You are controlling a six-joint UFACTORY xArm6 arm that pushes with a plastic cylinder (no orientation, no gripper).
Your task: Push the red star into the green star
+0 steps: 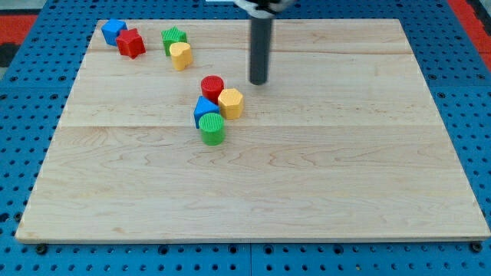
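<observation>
One wooden board [307, 192], pale, on a blue pegboard surface [23, 92]. One dark rod coming down from the view's top, my tip [258, 82] resting on the board. No pincer on this arm, so nothing wide, narrow or holding.

Eight blocks, counted by colour: two red, two green, two blue, two yellow.

Taking my tip as the landmark: just to its left and slightly lower, a cluster of four touching blocks, namely red cylinder [212, 87], yellow hexagon-like block [230, 103], blue block [205, 110], green cylinder [212, 128].

Far to the tip's left and higher, near the board's top-left corner: blue block [113, 31], red star [131, 43], green star [174, 39], yellow block [180, 55].

Red star: bright red, chunky, notched outline, touching the blue block, apart from the green star, well apart from my tip.
</observation>
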